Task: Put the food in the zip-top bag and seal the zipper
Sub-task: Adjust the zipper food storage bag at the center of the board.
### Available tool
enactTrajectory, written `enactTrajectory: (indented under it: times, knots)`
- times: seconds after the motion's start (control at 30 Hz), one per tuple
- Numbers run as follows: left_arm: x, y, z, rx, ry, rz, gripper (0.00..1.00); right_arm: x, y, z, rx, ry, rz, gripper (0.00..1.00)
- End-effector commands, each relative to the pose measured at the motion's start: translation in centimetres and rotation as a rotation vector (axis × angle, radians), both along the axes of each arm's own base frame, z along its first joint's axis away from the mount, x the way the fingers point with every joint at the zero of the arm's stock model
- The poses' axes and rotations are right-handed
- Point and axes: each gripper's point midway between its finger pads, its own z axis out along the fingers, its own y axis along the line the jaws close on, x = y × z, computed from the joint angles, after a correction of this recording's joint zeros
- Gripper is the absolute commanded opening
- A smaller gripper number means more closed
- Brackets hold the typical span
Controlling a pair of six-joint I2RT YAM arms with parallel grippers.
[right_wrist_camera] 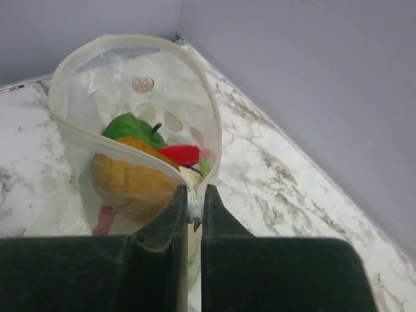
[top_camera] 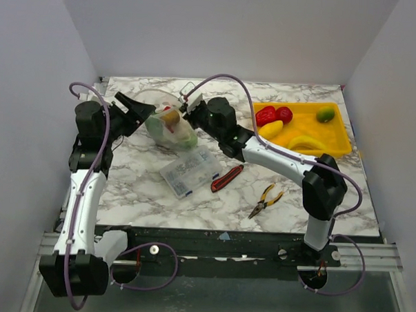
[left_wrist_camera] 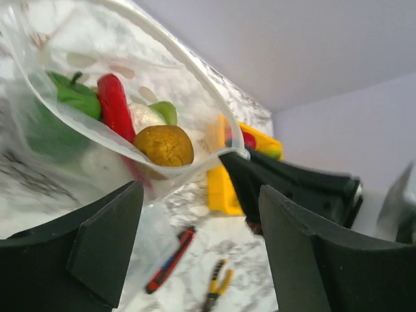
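The clear zip-top bag sits at the back middle of the table, its mouth open. Inside it are a green pepper, a red chili, a white cauliflower and a tan round piece. The zipper rims the open mouth. My right gripper is shut on the white zipper slider at the mouth's end; it also shows in the top view. My left gripper is open, just left of the bag in the top view, holding nothing. More food lies in the tray: red pieces, yellow pieces and a green one.
The yellow tray stands at the back right. A clear rigid compartment box lies in front of the bag. A red utility knife and yellow-handled pliers lie to its right. Grey walls close in the left, back and right.
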Motion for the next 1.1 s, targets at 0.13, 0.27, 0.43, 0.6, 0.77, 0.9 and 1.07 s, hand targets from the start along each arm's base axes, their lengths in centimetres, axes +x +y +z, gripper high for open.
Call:
enactTrajectory:
  times: [0.13, 0.27, 0.43, 0.6, 0.77, 0.9, 1.07]
  knots:
    - [-1.8, 0.7, 3.7, 0.552, -0.354, -0.094, 0.75, 0.7, 0.0, 0.7, -0.126, -0.062, 0.221, 0.00]
    - [-1.1, -3.9, 5.2, 0.792, -0.725, -0.282, 0.80, -0.5, -1.2, -0.8, -0.150, 0.029, 0.399, 0.00]
    - [-0.8, -8.4, 4.1, 0.968, -0.944, -0.669, 0.83, -2.1, -2.2, -1.9, -0.182, 0.102, 0.509, 0.00]
    - [-0.8, -10.2, 3.6, 0.988, -0.998, -0.892, 0.85, -2.5, -3.3, -2.2, -0.182, 0.119, 0.529, 0.00]
    - [-0.2, -11.2, 2.6, 0.995, -0.966, -1.035, 0.86, -2.3, -3.8, -1.5, -0.174, 0.110, 0.529, 0.00]
    - [-0.2, -12.3, 1.0, 0.940, -0.894, -1.174, 0.83, -1.9, -4.2, -0.6, -0.154, 0.107, 0.531, 0.00]
    - [1.6, -12.5, -1.2, 0.964, -0.886, -1.148, 0.77, -1.7, -4.6, 0.0, -0.120, 0.098, 0.528, 0.00]
